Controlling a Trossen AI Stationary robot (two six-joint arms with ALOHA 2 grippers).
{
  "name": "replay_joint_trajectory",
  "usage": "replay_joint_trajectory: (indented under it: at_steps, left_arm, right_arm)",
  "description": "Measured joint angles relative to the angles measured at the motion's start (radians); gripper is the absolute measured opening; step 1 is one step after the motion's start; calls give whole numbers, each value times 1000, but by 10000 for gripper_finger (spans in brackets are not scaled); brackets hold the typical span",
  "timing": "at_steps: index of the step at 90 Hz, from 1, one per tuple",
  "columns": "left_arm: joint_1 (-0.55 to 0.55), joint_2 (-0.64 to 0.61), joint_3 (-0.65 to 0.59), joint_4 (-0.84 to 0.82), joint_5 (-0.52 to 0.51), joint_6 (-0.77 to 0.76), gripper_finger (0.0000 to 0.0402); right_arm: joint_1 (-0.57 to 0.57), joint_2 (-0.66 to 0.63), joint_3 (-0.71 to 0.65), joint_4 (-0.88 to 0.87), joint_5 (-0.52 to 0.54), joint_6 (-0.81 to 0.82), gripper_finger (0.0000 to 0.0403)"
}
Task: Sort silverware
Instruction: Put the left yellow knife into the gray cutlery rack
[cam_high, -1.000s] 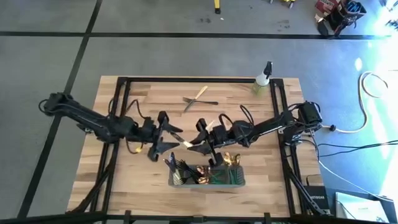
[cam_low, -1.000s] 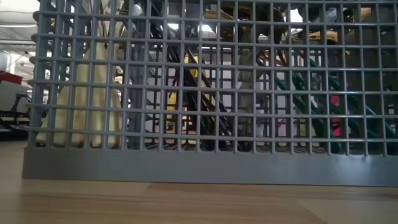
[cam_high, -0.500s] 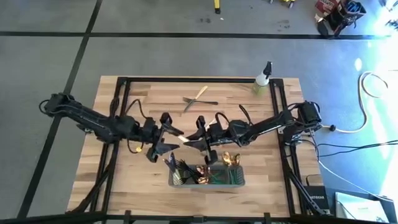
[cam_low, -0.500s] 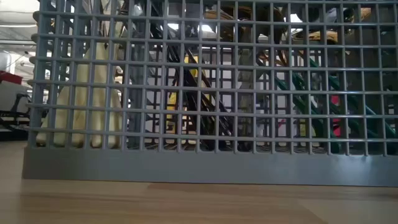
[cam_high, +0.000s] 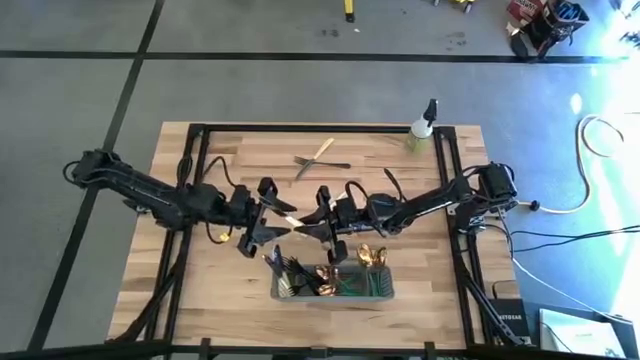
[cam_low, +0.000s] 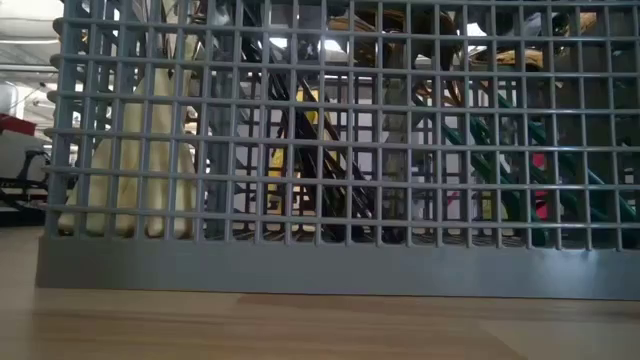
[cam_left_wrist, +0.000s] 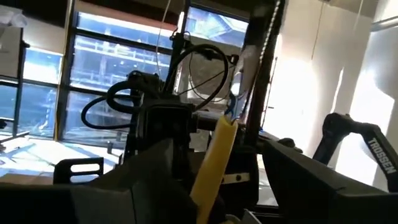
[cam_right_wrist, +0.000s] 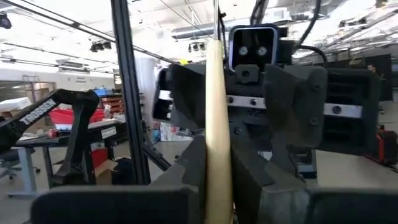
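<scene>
Above the table's middle, the left gripper (cam_high: 268, 218) and right gripper (cam_high: 318, 222) both clench one cream-handled utensil (cam_high: 292, 226), its long axis roughly upright. Two more pieces (cam_high: 321, 157) lie crossed at twelve o'clock.

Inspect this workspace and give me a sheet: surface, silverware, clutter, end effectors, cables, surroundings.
Surface: pale wooden plank table in a black frame; nothing spilled on it.
Job's things: cream-handled utensil in the air at mid-table; two slim utensils crossed on the far side; gold spoons and dark pieces standing in the grey mesh caddy at the near edge.
Clutter: small spray bottle at the far right corner.
End effectors: left end effector and right end effector face each other, the cream-handled utensil between them.
Cables: white and black floor cables right of the table.
Surroundings: grey floor with black tape lines; no person seen.
</scene>
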Motion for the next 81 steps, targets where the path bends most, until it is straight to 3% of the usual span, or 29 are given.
replay_joint_trajectory:
  at_steps: [12, 42, 67, 81]
  left_arm:
    - [0, 0, 0, -1, -17, 3, 200]
    - [1, 0, 0, -1, -28, 22, 21]
    - [1, 0, 0, 0, -29, 41, 7]
    - [-2, 0, 0, 0, -27, 33, 2]
  right_arm:
    - [0, 0, 0, 0, 7, 0, 26]
    - [1, 0, 0, -3, 32, 13, 26]
    - [1, 0, 0, -4, 34, 11, 30]
    - [2, 0, 0, 0, 29, -5, 112]
